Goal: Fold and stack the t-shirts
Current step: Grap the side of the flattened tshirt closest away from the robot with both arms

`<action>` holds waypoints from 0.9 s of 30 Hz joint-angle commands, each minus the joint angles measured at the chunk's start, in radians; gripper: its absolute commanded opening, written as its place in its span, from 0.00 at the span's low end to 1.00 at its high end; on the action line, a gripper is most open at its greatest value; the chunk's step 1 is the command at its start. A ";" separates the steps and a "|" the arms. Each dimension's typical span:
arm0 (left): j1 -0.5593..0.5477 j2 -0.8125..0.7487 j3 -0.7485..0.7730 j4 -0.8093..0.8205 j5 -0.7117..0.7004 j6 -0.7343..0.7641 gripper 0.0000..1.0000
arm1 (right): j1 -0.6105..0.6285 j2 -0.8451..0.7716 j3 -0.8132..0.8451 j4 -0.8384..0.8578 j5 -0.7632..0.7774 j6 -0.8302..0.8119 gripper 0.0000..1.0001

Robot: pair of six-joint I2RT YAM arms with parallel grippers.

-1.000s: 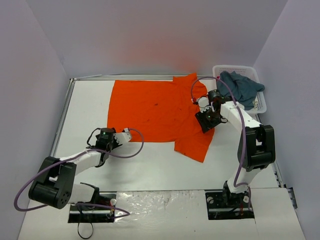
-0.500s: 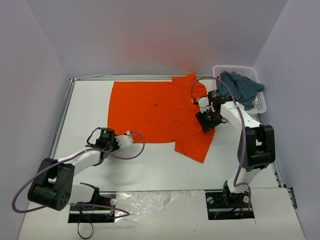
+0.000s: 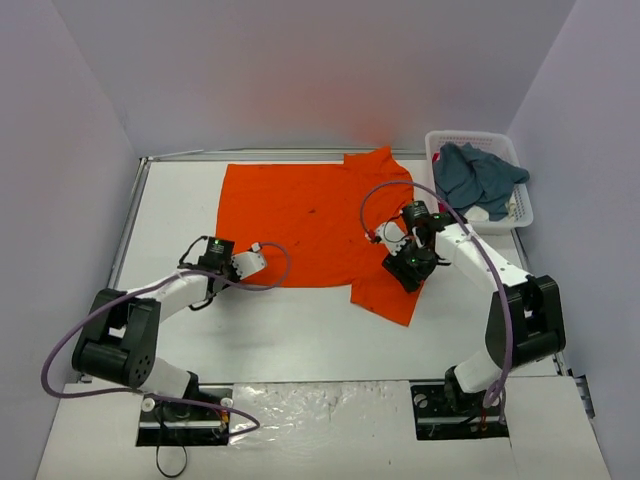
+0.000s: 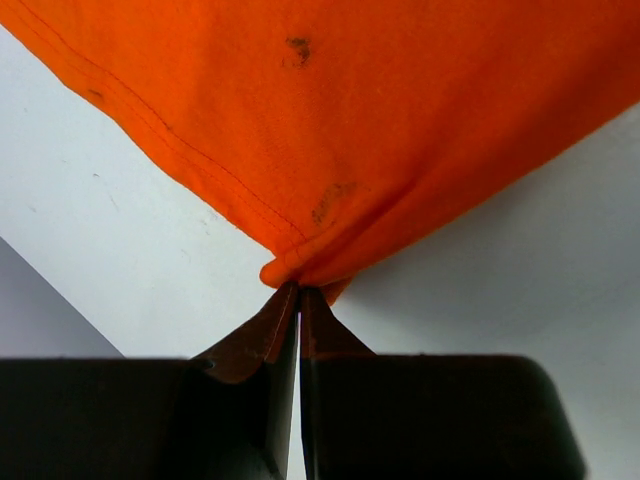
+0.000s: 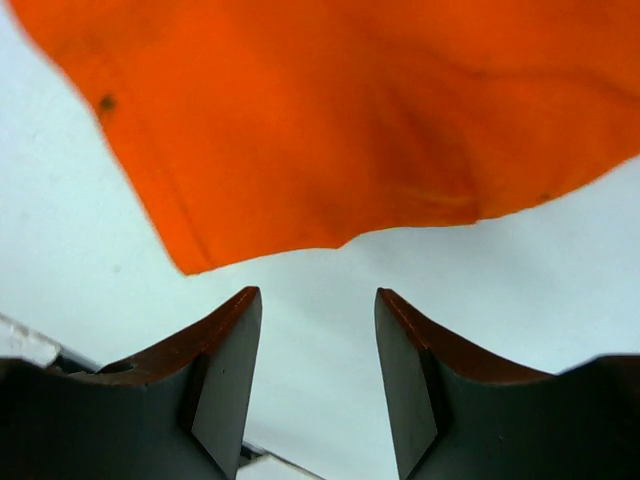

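Crosswise on the white table (image 3: 300,330) between pale walls (image 3: 300,70), the orange t-shirt (image 3: 300,220) lies hem-left, its near corner pinched in the left gripper (image 4: 298,290), while the right gripper (image 5: 318,295) is half-open and empty.

orange t-shirt (image 3: 300,220), held corner: its tip vanishes between the pressed-together fingers (image 4: 250,340) of the left hand (image 4: 299,300), near the left edge of the worktop (image 3: 300,330).
orange t-shirt, wrist views: cut off by the top and side edges; only a corner and a hem show.
orange t-shirt, from above: the right hand (image 5: 317,300) and its wrist cover part of the cloth by the near sleeve.
specks (image 4: 298,47): too small to tell what they are.
teal t-shirt (image 3: 478,175): bunched in the basket (image 3: 465,136) at the worktop's far right corner; sleeves and neckline cannot be made out, and most of the basket's floor is hidden.
fingers, both hands: cut off by the wrist views' bottom edges.
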State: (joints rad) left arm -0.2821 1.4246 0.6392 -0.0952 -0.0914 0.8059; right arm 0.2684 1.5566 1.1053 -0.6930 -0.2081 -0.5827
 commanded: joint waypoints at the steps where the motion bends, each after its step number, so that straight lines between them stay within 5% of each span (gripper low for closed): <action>1: 0.029 0.034 0.074 -0.055 -0.033 -0.075 0.02 | 0.086 -0.049 -0.044 -0.132 0.049 -0.084 0.45; 10: 0.047 0.097 0.166 -0.133 0.002 -0.181 0.02 | 0.279 -0.041 -0.162 -0.220 0.108 -0.127 0.45; 27: 0.044 0.117 0.206 -0.172 0.010 -0.244 0.02 | 0.302 0.137 -0.170 -0.076 0.101 -0.135 0.48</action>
State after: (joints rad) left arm -0.2401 1.5581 0.8078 -0.2325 -0.0822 0.5732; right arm 0.5552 1.6592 0.9237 -0.7647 -0.1169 -0.7303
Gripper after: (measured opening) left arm 0.029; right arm 0.475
